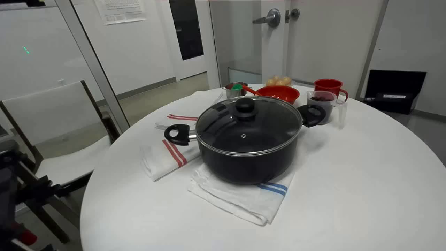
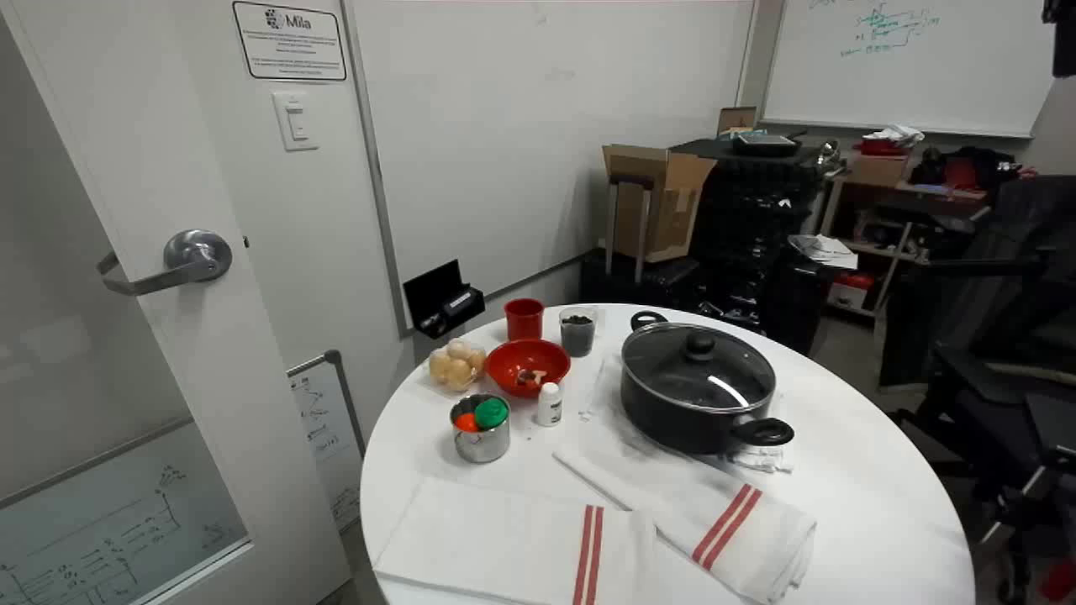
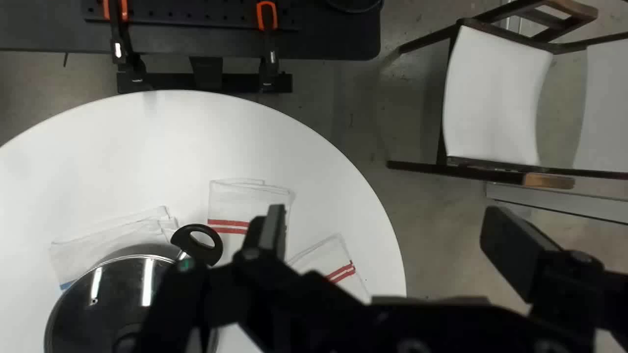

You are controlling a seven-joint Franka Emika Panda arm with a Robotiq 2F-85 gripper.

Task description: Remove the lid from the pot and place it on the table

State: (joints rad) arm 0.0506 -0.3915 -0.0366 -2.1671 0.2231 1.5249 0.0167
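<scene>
- Nearest first: the gripper [image 3: 387, 228]. Jaws spread wide, holding nothing. Through the gap the wrist view just shows part of a red-striped towel, the white table [image 3: 171, 157] edge and floor [image 3: 441, 255].
- The bit that matters: the lid [image 3: 115, 299] isn't lined up with the jaws at all. It's toward the lower left of the wrist view, partly blocked by the gripper itself, so I'd guess a good sideways shift that way before dropping. Only one arm, so no choosing.
- Lid's sitting flat on the pot [image 1: 247, 169]. It's round, no long axis to match, and the black knob [image 1: 245, 104] sticks up mid-lid, so imo any grip angle works.
- Watch the pot's side handles [image 1: 183, 135] though, a low approach could bump one.
- Pot's on a blue-striped towel [image 1: 240, 204], which might slide if nudged. Red-striped towels [image 2: 521, 542] lie near.
- Further round: clear jug [image 2: 577, 338] near one handle, then red mug [image 2: 524, 321], red bowl [image 2: 504, 370], small white bottle [image 2: 549, 407], steel cup [image 2: 483, 445], pack of yellowish round things [image 2: 458, 367]. I'd set the lid down away from that lot.
- Past the table edge: a white-seated chair [image 3: 495, 98] and dark bench [image 3: 328, 41]. Neither looks in the way.
</scene>
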